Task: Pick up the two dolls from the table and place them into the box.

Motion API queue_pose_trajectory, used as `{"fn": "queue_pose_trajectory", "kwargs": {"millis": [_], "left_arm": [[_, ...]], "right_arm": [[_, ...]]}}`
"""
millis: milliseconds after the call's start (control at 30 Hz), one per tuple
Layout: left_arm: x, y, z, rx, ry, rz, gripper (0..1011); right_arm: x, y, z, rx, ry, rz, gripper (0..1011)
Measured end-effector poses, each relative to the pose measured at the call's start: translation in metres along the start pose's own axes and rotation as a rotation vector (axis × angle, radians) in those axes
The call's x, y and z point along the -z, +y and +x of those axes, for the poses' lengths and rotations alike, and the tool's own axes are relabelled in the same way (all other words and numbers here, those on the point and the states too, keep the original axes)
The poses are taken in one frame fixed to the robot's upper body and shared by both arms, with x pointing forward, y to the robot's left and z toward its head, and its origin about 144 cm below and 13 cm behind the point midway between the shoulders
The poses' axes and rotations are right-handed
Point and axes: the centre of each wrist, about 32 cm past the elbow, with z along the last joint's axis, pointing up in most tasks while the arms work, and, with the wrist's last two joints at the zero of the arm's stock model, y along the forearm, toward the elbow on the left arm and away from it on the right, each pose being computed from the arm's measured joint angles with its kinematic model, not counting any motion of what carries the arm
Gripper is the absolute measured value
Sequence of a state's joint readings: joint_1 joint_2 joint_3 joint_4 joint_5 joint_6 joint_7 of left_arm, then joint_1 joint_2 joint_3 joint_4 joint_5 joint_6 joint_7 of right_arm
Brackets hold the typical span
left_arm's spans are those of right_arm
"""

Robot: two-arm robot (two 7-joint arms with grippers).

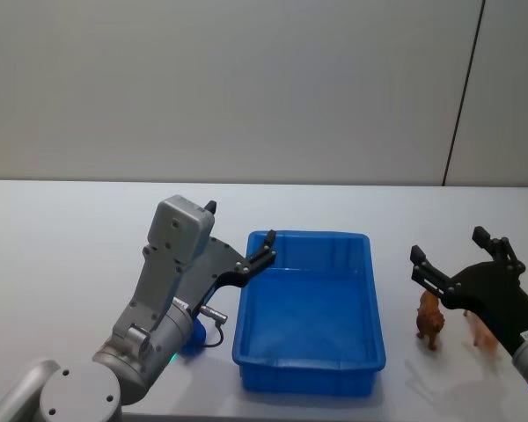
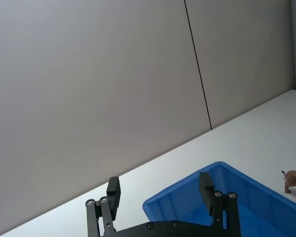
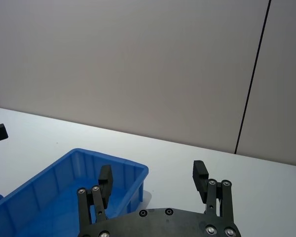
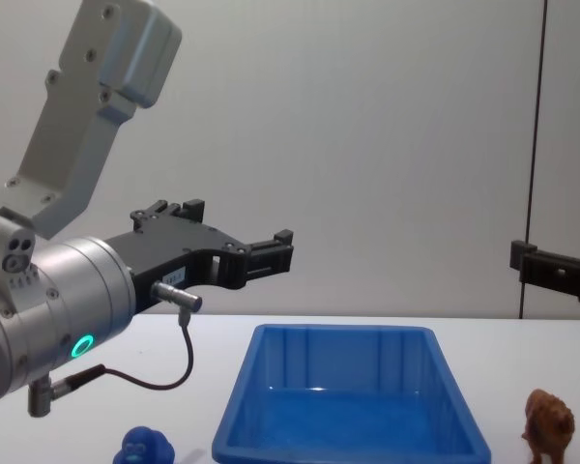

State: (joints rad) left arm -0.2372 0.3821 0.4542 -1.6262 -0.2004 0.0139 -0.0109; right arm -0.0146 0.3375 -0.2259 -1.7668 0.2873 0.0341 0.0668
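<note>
While both claws are hanging empty above the white counter [image 1: 70, 237], you are looking at a job with nothing yet in the blue rectangular plastic tub [image 1: 306, 235]. The tub is sitting in the middle before the robot, its inside bare.

Your right claw [image 1: 449, 246] is hovering on the tub's right with its fingers spread wide. As far as the head view is letting you judge, it is roughly over the brown four-legged toy animal [image 1: 430, 318]. That animal is standing upright on the counter just beside the tub's right wall. The wide spread is, I am judging, there so the fingers can come down on either side of the animal's narrow body.

A pale pink limbed toy figure [image 1: 484, 334] is standing close to the brown one, on the side away from the tub, and the claw's black frame is partly hiding it. The two are crowding each other, so you are risking a knock to the pink one if the descent drifts right.

Your left claw [image 1: 240, 222] is also gaping wide and holding nothing, raised by the tub's far left corner and pointing forward. A rounded blue toy figure [image 4: 145, 449] is sitting on the counter left of the tub, near its front corner. It is lying beneath the left arm rather than beneath the claw. To my eye that claw is needing to draw back and tip downward before it can reach the blue toy.
</note>
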Motion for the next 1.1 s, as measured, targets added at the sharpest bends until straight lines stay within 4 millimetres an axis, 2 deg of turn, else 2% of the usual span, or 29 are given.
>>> {"fn": "queue_pose_trajectory", "kwargs": {"millis": [1100], "left_arm": [[0.0000,0.0000,0.0000,0.000,0.000,0.000,1002]], "right_arm": [[0.0010,0.0004,0.0024,-0.002,-0.004,-0.003,1001]]}}
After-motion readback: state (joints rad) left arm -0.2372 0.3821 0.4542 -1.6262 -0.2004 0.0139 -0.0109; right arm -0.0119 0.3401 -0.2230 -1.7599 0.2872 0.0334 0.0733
